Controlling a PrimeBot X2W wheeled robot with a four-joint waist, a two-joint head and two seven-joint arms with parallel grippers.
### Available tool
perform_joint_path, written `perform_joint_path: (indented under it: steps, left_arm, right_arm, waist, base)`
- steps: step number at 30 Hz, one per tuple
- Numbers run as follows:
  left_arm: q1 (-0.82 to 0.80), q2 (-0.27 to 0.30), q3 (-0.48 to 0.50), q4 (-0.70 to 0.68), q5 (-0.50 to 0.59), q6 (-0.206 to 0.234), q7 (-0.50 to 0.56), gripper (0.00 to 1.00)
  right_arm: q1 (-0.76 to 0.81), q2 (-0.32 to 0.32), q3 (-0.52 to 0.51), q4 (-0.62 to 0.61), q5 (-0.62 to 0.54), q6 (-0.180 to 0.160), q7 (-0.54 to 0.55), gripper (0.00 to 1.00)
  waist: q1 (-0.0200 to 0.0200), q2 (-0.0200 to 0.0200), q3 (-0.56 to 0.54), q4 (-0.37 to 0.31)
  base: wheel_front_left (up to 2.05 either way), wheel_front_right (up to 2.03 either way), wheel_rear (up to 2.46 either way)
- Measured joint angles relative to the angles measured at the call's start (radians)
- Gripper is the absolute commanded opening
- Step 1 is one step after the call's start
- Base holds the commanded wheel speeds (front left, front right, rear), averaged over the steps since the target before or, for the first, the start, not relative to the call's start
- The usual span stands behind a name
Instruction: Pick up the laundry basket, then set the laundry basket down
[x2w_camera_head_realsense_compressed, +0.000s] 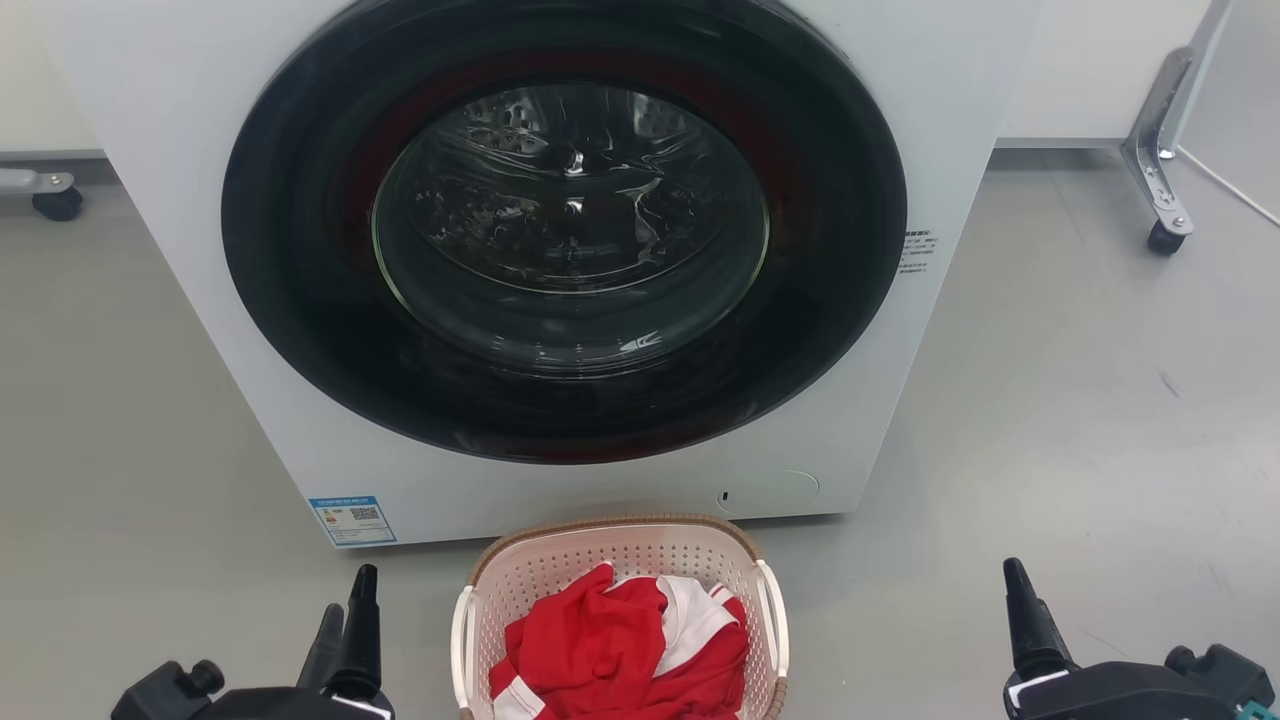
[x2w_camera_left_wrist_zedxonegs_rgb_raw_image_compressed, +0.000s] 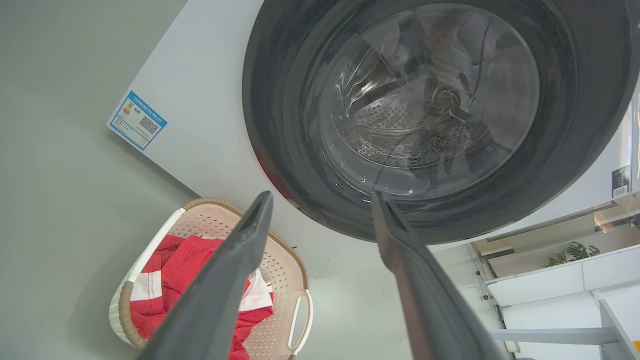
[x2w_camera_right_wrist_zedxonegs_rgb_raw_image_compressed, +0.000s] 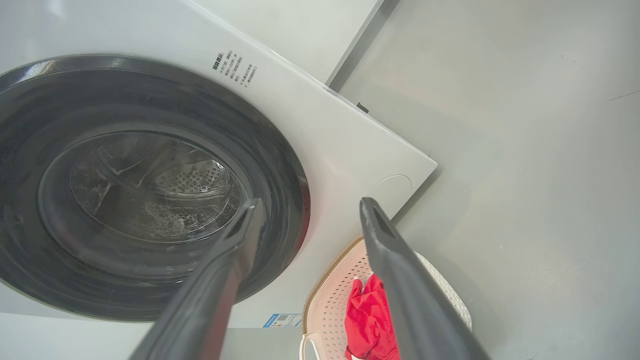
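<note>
The laundry basket stands on the floor at the bottom middle of the head view, right in front of the washer. It is cream-white and perforated, with a brown rim and white side handles, and holds red and white clothes. My left gripper hovers left of the basket, apart from it. My right gripper is farther off on the right. In the left wrist view the left gripper is open and empty, the basket below its left finger. The right gripper is open and empty to the right of the basket.
A white front-loading washer with a shut dark round door rises just behind the basket. Metal legs on casters stand at the back right and back left. Bare grey floor lies on both sides.
</note>
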Motion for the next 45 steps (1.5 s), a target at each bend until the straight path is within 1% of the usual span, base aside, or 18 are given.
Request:
perform_joint_path:
  steps: [1, 7, 11, 14, 21, 22, 24, 30, 31, 36, 45]
  left_arm:
    - [0.000, 0.000, 0.000, 0.000, 0.000, 0.000, 0.000, 1.00]
    - [-0.001, 0.016, -0.033, -0.014, 0.138, 0.017, -0.025, 1.00]
    - [-0.001, 0.021, -0.052, -0.026, 0.227, 0.027, -0.038, 1.00]
    - [-0.001, 0.026, -0.060, -0.036, 0.288, 0.036, -0.051, 1.00]
    - [0.000, 0.031, -0.080, -0.057, 0.421, 0.053, -0.077, 1.00]
    - [0.000, 0.032, -0.082, -0.061, 0.436, 0.054, -0.078, 1.00]
    - [0.000, 0.033, -0.084, -0.064, 0.452, 0.060, -0.084, 1.00]
    - [0.001, 0.034, -0.097, -0.080, 0.560, 0.072, -0.105, 1.00]
    - [0.002, 0.034, -0.103, -0.086, 0.598, 0.079, -0.113, 1.00]
    - [0.005, 0.034, -0.109, -0.102, 0.684, 0.089, -0.130, 1.00]
    - [0.028, 0.034, -0.122, -0.131, 0.831, 0.115, -0.166, 1.00]
  right_arm:
    - [0.000, 0.000, 0.000, 0.000, 0.000, 0.000, 0.000, 1.00]
    - [-0.011, -0.002, 0.028, -0.010, -0.107, -0.010, -0.021, 1.00]
    - [-0.012, -0.002, 0.042, -0.019, -0.175, -0.025, -0.036, 1.00]
    - [-0.012, -0.003, 0.052, -0.026, -0.224, -0.028, -0.048, 1.00]
    - [-0.012, -0.004, 0.078, -0.045, -0.337, -0.046, -0.073, 1.00]
    - [-0.013, -0.004, 0.081, -0.046, -0.352, -0.052, -0.076, 1.00]
    - [-0.013, -0.004, 0.083, -0.047, -0.371, -0.054, -0.082, 1.00]
    - [-0.013, -0.005, 0.104, -0.058, -0.463, -0.067, -0.102, 1.00]
    - [-0.013, -0.005, 0.108, -0.063, -0.496, -0.071, -0.109, 1.00]
    - [-0.013, -0.006, 0.121, -0.077, -0.575, -0.088, -0.129, 1.00]
    - [-0.012, -0.007, 0.149, -0.092, -0.711, -0.107, -0.162, 1.00]
  waist:
    - [0.0000, 0.0000, 0.000, 0.000]
    - [0.0000, 0.0000, 0.004, 0.000]
    - [0.0000, 0.0000, 0.006, 0.001]
    - [0.0000, 0.0000, 0.008, 0.001]
    - [0.0000, 0.0000, 0.011, 0.001]
    - [0.0000, 0.0000, 0.011, 0.001]
    - [0.0000, 0.0000, 0.011, 0.001]
    - [0.0000, 0.0000, 0.009, 0.001]
    - [0.0000, 0.0000, 0.008, 0.001]
    - [0.0000, 0.0000, 0.004, 0.001]
    - [0.0000, 0.0000, -0.003, 0.001]
  base:
    - [0.00, 0.00, 0.00]
    - [0.00, 0.00, 0.00]
    - [0.00, 0.00, 0.00]
    - [0.00, 0.00, 0.00]
    - [0.00, 0.00, 0.00]
    - [0.00, 0.00, 0.00]
    - [0.00, 0.00, 0.00]
    - [0.00, 0.00, 0.00]
    - [0.00, 0.00, 0.00]
    - [0.00, 0.00, 0.00]
    - [0.00, 0.00, 0.00]
